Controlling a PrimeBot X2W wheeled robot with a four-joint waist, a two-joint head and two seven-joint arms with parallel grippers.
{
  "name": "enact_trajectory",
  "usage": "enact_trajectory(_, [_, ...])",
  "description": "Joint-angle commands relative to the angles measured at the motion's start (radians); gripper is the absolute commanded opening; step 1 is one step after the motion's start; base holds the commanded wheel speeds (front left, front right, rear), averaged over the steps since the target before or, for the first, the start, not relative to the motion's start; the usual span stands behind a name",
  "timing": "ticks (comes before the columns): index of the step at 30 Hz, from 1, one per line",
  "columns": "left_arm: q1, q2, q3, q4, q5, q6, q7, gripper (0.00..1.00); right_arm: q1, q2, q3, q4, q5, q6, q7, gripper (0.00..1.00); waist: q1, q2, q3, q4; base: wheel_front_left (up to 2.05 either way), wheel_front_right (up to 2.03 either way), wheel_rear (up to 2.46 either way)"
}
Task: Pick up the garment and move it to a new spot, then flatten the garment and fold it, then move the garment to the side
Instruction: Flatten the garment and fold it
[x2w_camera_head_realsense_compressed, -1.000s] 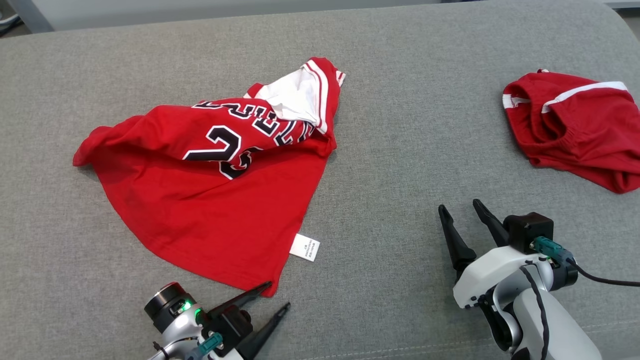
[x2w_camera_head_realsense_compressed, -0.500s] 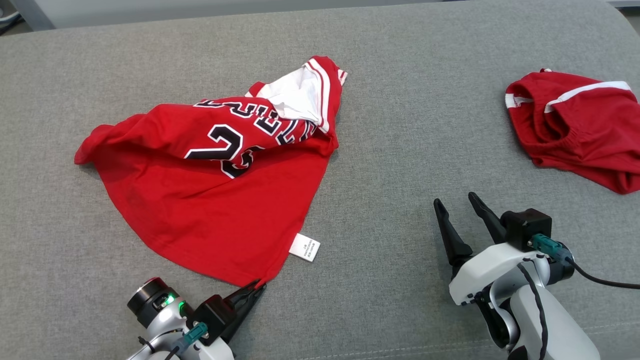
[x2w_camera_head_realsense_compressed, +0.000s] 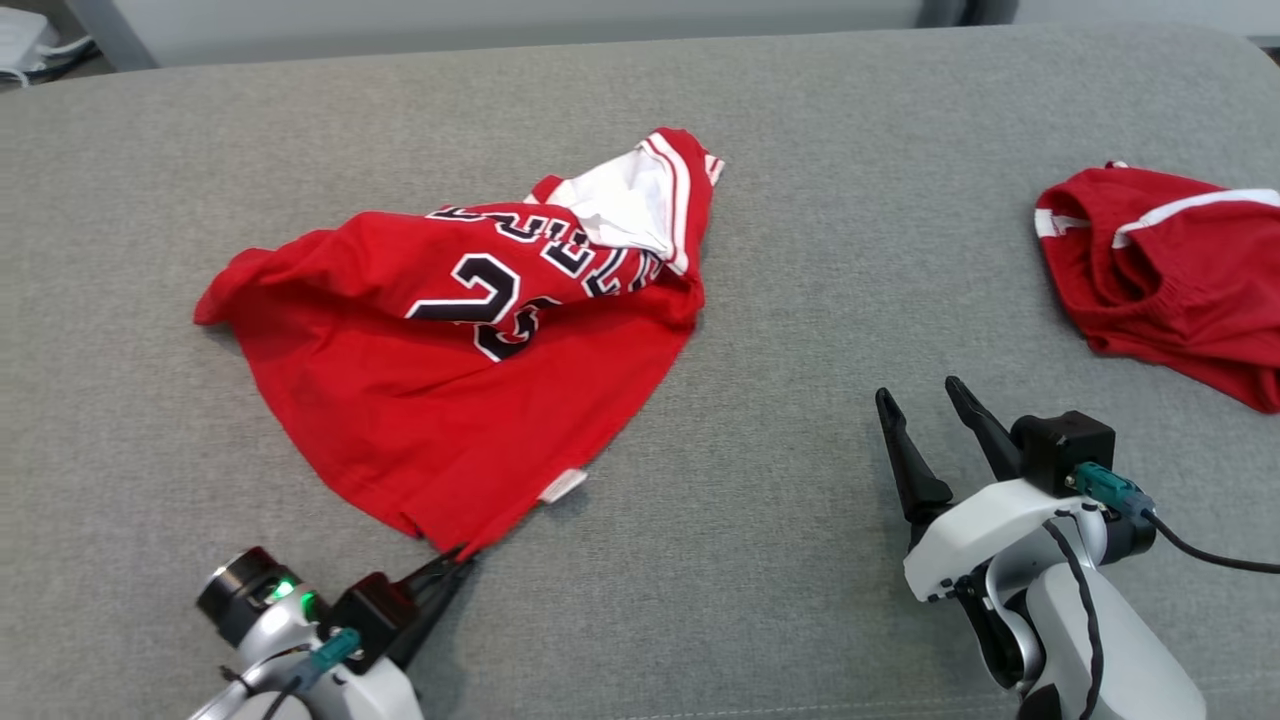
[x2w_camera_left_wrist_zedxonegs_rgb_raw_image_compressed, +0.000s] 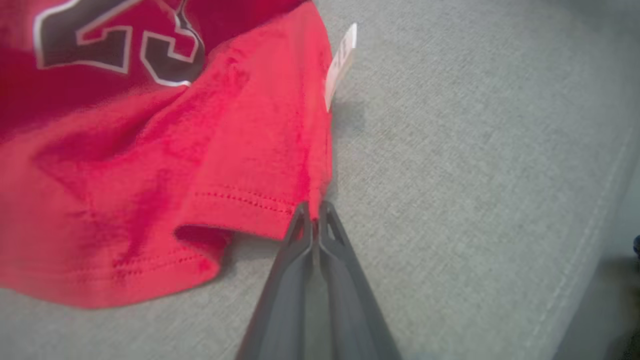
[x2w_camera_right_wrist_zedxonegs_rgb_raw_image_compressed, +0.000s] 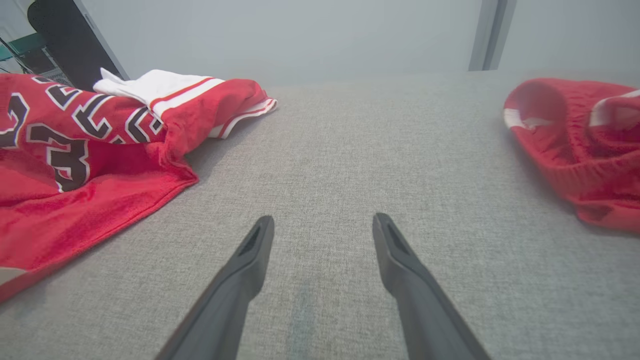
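The garment (x2w_camera_head_realsense_compressed: 460, 350) is a red jersey with black-and-white lettering and a white inner collar, crumpled on the grey cushion left of centre. My left gripper (x2w_camera_head_realsense_compressed: 458, 561) is shut on its near hem corner, which the left wrist view shows pinched between the fingertips of the left gripper (x2w_camera_left_wrist_zedxonegs_rgb_raw_image_compressed: 314, 212); the garment (x2w_camera_left_wrist_zedxonegs_rgb_raw_image_compressed: 150, 150) is pulled taut there and its white label (x2w_camera_left_wrist_zedxonegs_rgb_raw_image_compressed: 340, 70) stands on edge. My right gripper (x2w_camera_head_realsense_compressed: 920, 395) hovers open over bare cushion at the lower right, well apart from the jersey. The right wrist view has the right gripper (x2w_camera_right_wrist_zedxonegs_rgb_raw_image_compressed: 322, 220) open and the garment (x2w_camera_right_wrist_zedxonegs_rgb_raw_image_compressed: 90, 165) at left.
Another red garment with white stripes (x2w_camera_head_realsense_compressed: 1170, 275) lies bunched at the right edge of the grey cushion (x2w_camera_head_realsense_compressed: 800, 300), also seen as the red bundle (x2w_camera_right_wrist_zedxonegs_rgb_raw_image_compressed: 580, 145) in the right wrist view. A wall runs behind the cushion's far edge.
My left gripper closed on the jersey's near hem corner and drew it left; the label flipped onto its edge. The head camera shifted slightly. The right gripper stayed open.
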Motion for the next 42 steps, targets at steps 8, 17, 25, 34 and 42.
enact_trajectory(8, [0.044,0.137,0.059,0.002,-0.117,-0.007,-0.003,0.0,-0.074,0.007,0.034,0.017,-0.002,0.0,-0.013,1.0,0.0,0.0,-0.05,0.106,0.0,0.0,0.0])
enact_trajectory(17, [0.083,0.211,0.148,0.091,-0.2,0.002,-0.003,0.0,-0.148,0.007,0.099,0.048,0.006,0.0,0.0,1.0,0.0,0.0,-0.068,0.203,0.0,0.0,0.0])
enact_trajectory(25, [0.062,0.199,0.234,0.133,-0.222,0.014,-0.003,0.0,-0.194,0.007,0.109,0.084,-0.02,0.0,0.057,1.0,0.0,0.0,-0.054,0.229,0.0,0.0,0.0])
enact_trajectory(34, [0.025,0.167,0.279,0.162,-0.21,0.011,-0.003,0.0,-0.246,0.007,0.117,0.117,-0.057,0.0,0.099,1.0,0.0,0.0,-0.015,0.258,0.0,0.0,0.0])
enact_trajectory(42, [0.004,0.121,0.284,0.135,-0.191,-0.003,-0.003,0.0,-0.305,0.007,0.125,0.167,-0.072,0.0,0.126,1.0,0.0,0.0,0.044,0.311,0.0,0.0,0.0])
